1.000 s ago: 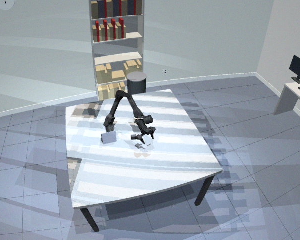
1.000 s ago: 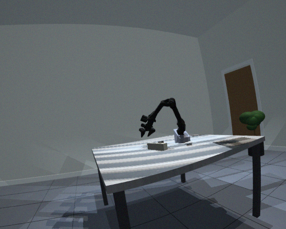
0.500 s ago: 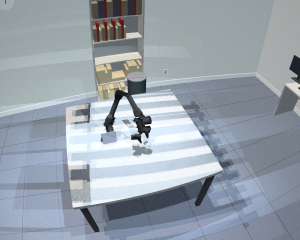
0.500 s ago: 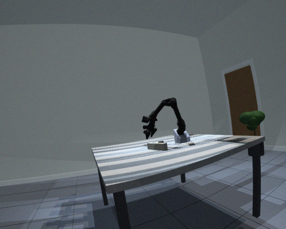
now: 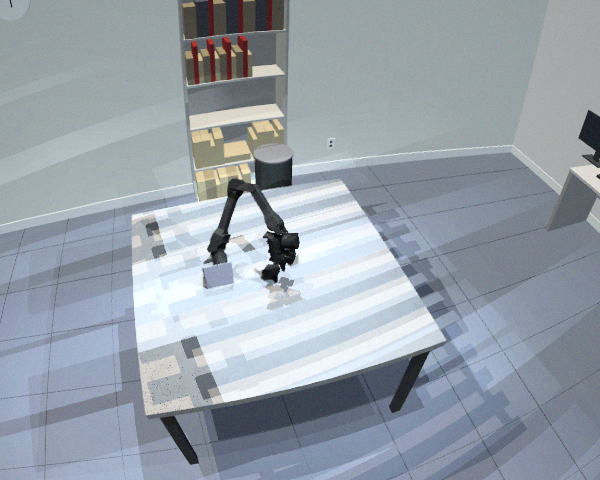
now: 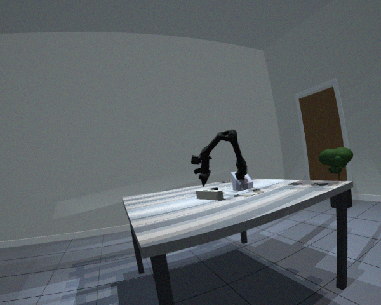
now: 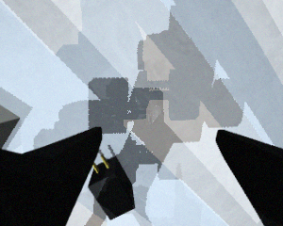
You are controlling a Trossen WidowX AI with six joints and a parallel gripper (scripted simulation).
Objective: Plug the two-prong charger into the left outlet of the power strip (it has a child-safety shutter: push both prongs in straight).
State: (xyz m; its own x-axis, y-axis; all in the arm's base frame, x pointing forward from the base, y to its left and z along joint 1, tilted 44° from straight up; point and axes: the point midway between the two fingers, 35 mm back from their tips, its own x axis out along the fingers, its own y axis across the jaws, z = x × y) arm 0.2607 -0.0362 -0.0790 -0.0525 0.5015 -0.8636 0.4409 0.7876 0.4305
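Observation:
The black two-prong charger (image 7: 111,190) (image 6: 213,189) lies on the table with its yellow prongs pointing up and left in the wrist view. My gripper (image 7: 159,134) (image 5: 271,272) (image 6: 204,181) is open and empty. It points down, low over the table, and the charger lies just inside its left finger. The beige power strip (image 6: 209,194) lies on the table close below and in front of the gripper in the exterior view. Its outlets do not show from this side. I cannot make the strip out in the top view.
The arm's base stands on a pale block (image 5: 217,274) (image 6: 241,184) near the table's middle. The table (image 5: 310,356) (image 6: 190,226) carries patchy light and shadow. A bookshelf (image 5: 235,98) and a dark bin (image 5: 273,165) stand behind it.

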